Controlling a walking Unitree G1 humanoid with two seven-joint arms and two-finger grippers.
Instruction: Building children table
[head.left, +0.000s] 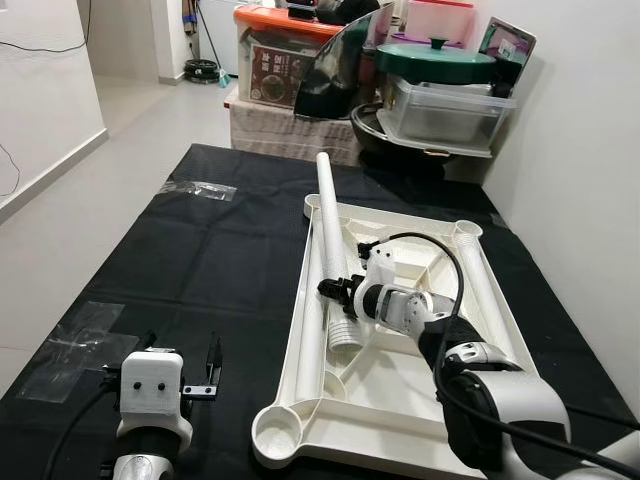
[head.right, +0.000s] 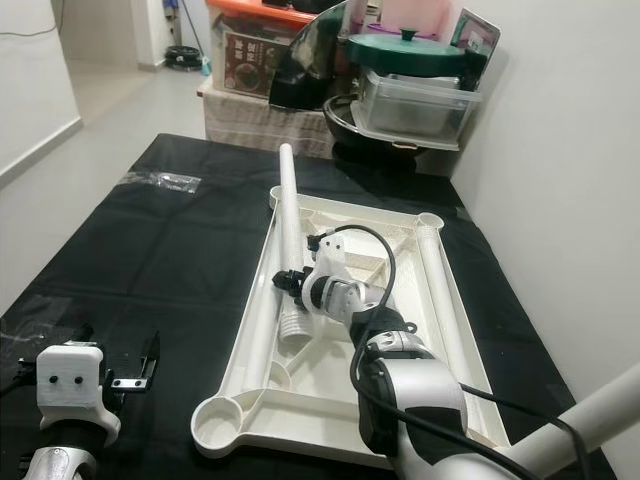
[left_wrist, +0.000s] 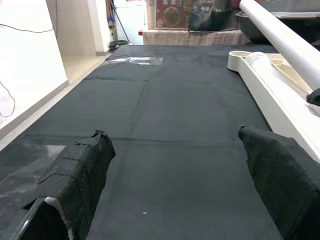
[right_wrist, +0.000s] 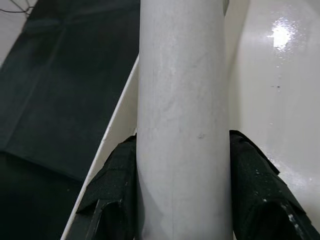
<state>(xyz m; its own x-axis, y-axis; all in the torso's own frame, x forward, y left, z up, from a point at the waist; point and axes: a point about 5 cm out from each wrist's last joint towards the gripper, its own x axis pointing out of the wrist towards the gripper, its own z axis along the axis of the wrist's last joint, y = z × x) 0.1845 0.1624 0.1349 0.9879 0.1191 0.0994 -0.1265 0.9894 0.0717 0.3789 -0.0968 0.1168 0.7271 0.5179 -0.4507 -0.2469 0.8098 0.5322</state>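
1. White table leg (head.left: 332, 240): a long smooth tube, lying lengthwise along the left rim of the upturned white tabletop (head.left: 400, 400), far end reaching past the tabletop's far left corner, ribbed threaded end pointing back toward the near edge.
2. Clamped crosswise near that threaded end by the right gripper (head.left: 340, 292), black padded fingers (right_wrist: 260, 190) pressed on either side of the tube, long axis running straight between them.
3. Judged next: swinging the threaded end toward a corner socket (head.left: 275, 428) at the tabletop's near left corner, the nearest open one; right arm already on the part, so clearly the better placed.
4. Second white leg (head.left: 478, 285) lying along the tabletop's right rim, apart from the gripper.
5. Left gripper (head.left: 180, 375) hovering low over the black cloth (head.left: 220, 260) near its near left corner, fingers spread wide with nothing between, well left of the tabletop.
6. Clear tape flat near the cloth's far left edge.
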